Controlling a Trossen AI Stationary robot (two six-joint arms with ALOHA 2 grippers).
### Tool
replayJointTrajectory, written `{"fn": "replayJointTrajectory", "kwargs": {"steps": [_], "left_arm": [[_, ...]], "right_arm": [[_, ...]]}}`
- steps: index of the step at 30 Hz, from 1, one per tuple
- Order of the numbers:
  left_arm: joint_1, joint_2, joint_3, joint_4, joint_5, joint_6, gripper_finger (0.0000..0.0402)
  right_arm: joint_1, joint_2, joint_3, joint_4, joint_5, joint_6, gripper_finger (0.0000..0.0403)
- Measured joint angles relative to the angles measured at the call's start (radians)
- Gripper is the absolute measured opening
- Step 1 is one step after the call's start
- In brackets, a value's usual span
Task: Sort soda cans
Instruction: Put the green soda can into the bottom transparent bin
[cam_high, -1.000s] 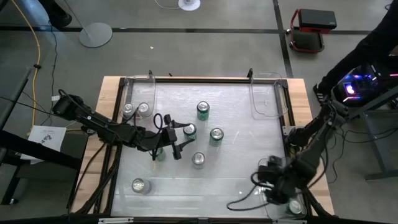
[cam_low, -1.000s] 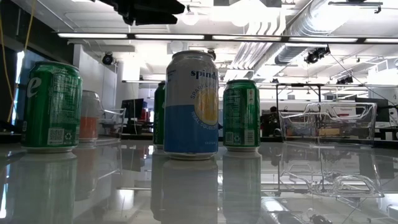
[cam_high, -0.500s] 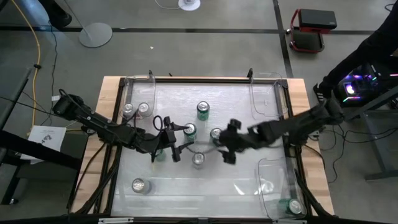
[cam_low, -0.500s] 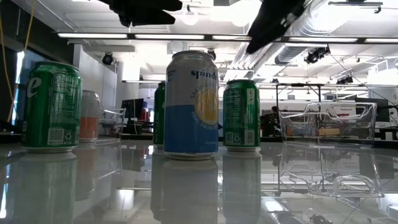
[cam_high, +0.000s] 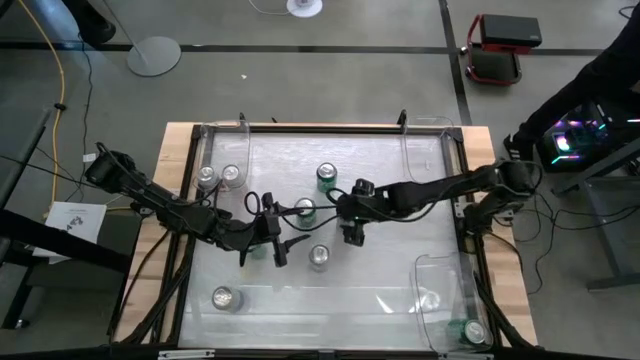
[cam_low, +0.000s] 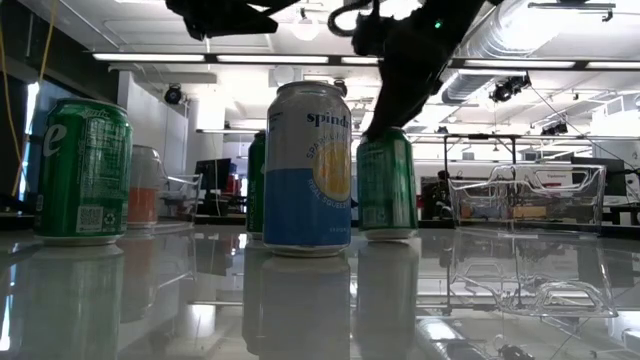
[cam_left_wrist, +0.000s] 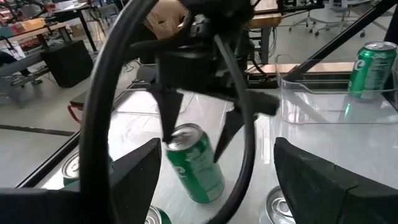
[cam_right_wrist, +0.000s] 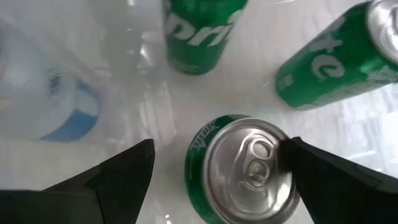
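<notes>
Swung in from the worktop's near corner, the right claw (cam_high: 351, 222) is now spread around a green Sprite can (cam_right_wrist: 244, 168), one finger touching; closing comes next. The left claw (cam_high: 281, 243) waits released nearby.

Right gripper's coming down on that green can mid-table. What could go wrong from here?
1. The right gripper stands open around the green can; one finger seems against its rim and may tip it.
2. Two more green cans stand close by and could be knocked.
3. The left gripper hovers open nearby; the arms might collide.
</notes>
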Motion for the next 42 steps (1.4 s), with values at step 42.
{"fn": "replayJointTrajectory", "kwargs": {"steps": [42], "left_arm": [[-0.006,0.000,0.000,-0.025,0.006,-0.024,0.0287]], "right_arm": [[-0.011,0.055,-0.007,-0.019,-0.084,-0.001,0.0320]]}}
